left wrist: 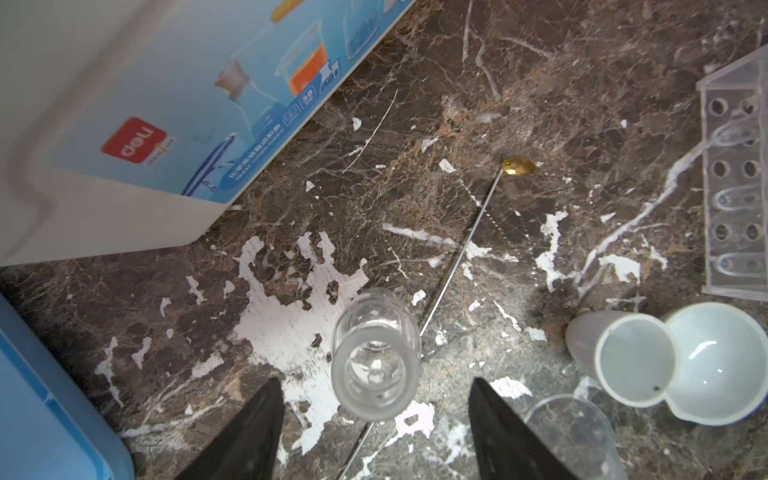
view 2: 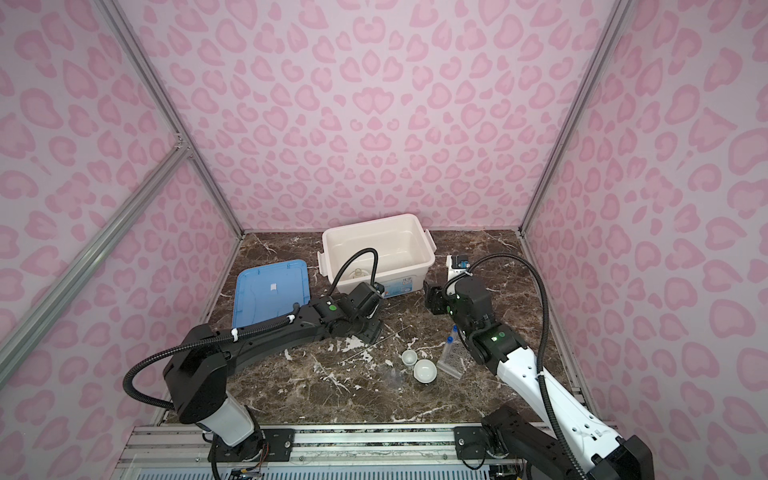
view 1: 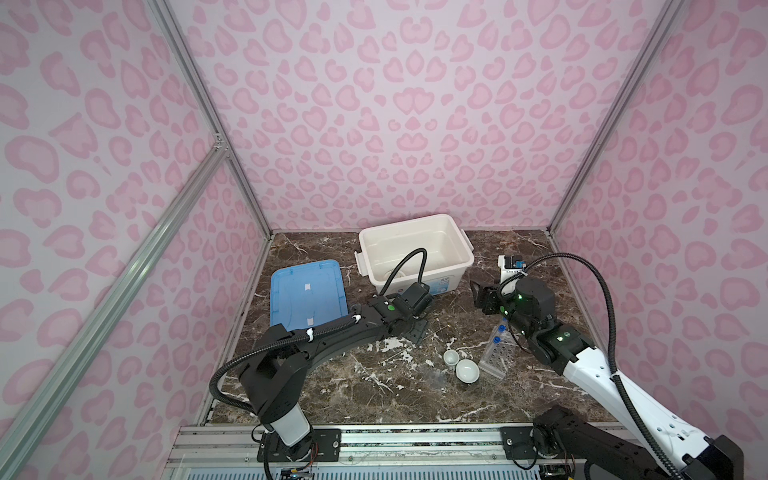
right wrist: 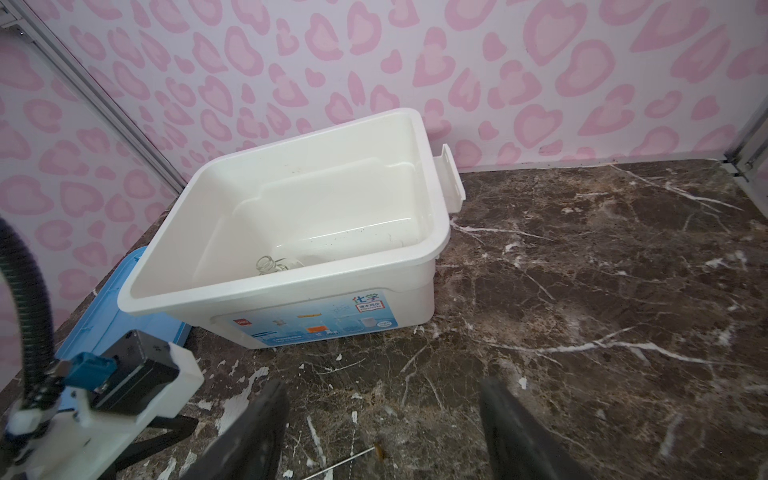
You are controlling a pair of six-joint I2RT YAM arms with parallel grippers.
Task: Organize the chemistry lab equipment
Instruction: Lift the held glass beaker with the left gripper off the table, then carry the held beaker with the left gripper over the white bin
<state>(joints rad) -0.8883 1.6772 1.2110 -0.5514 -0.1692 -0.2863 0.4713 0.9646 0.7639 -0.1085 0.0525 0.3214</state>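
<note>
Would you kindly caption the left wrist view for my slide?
Open left tool flanking a clear flask upright on the marble table.

A clear glass flask (left wrist: 374,353) is seen between the black fingers (left wrist: 249,432) of the left gripper (left wrist: 376,380). The table (left wrist: 561,83) beneath is patterned as dark brown marble, veined and flecked white. Ahead of the gripper a white box (left wrist: 83,224) is labelled pale blue with a red patch. Beside the gripper two white dishes (left wrist: 719,361) are shown. The walls (right wrist: 374,50) are printed with pink blotches on paler pink.
</note>
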